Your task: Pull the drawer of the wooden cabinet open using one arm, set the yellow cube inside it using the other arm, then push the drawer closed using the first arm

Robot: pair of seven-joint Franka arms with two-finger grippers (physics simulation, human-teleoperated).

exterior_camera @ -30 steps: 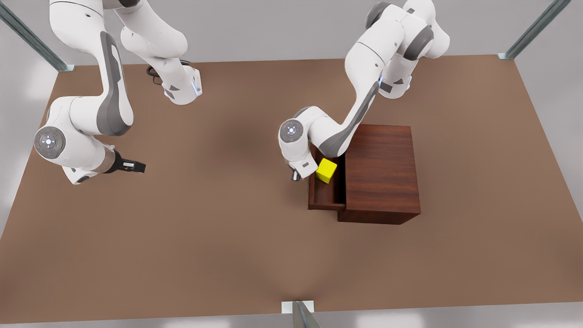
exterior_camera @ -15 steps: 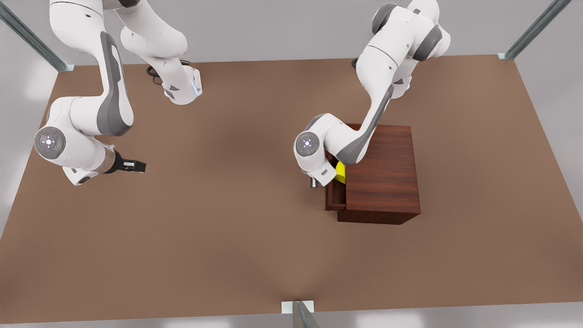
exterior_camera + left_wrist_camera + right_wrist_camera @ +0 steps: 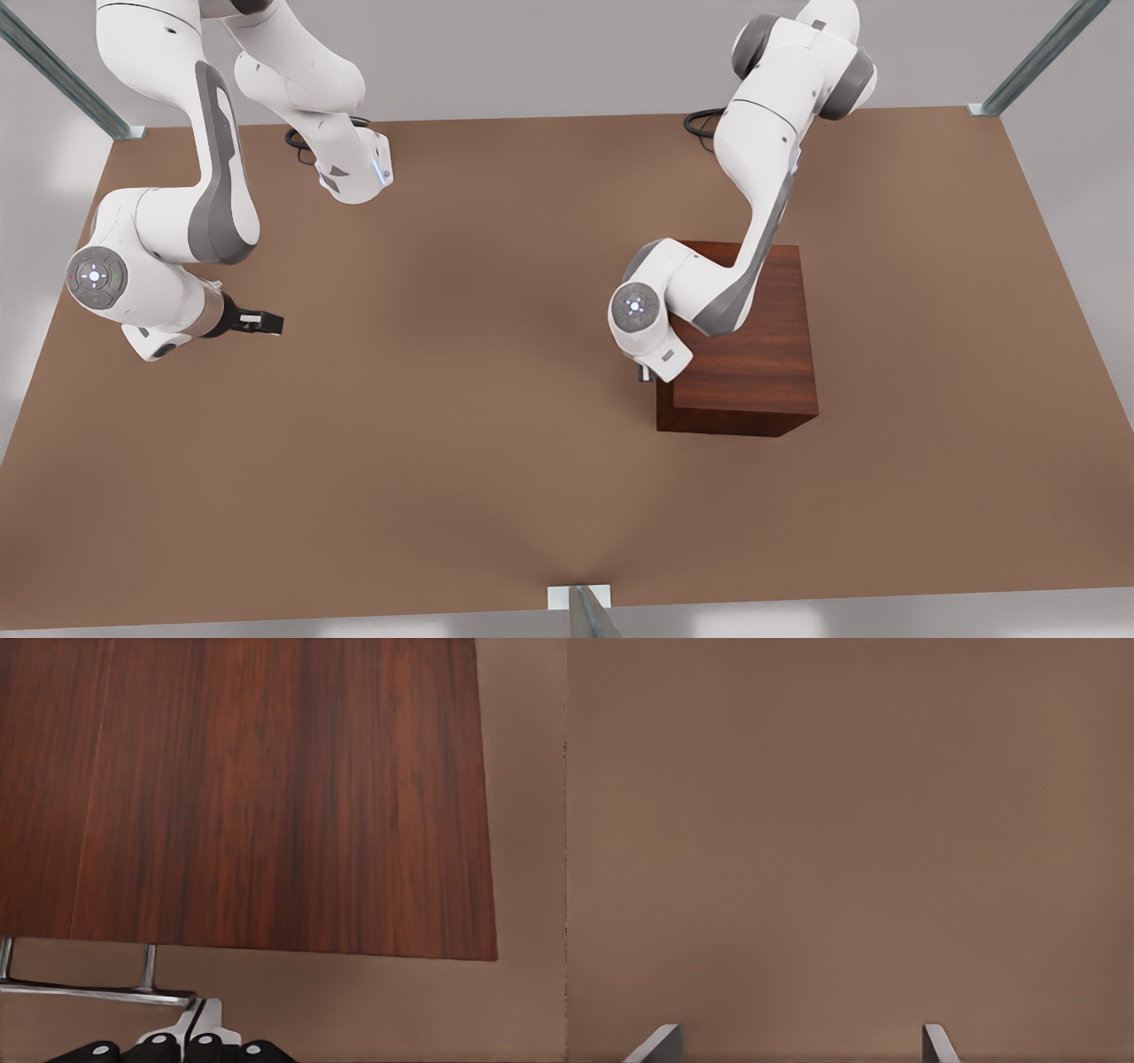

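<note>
At the wooden cabinet's (image 3: 744,346) front edge the left pincer (image 3: 644,375) pushes against the handle (image 3: 97,992); right pincer (image 3: 266,323) open.

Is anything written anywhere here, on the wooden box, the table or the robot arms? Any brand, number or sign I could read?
No readable text anywhere.
wooden cabinet: plain grained wood, no label.
silver bar handle, by the left pincer: bare metal.
table: plain brown.
Round joint caps on the arms: small lights and marks, too small to read as signs.
right pincer: no marking.
</note>
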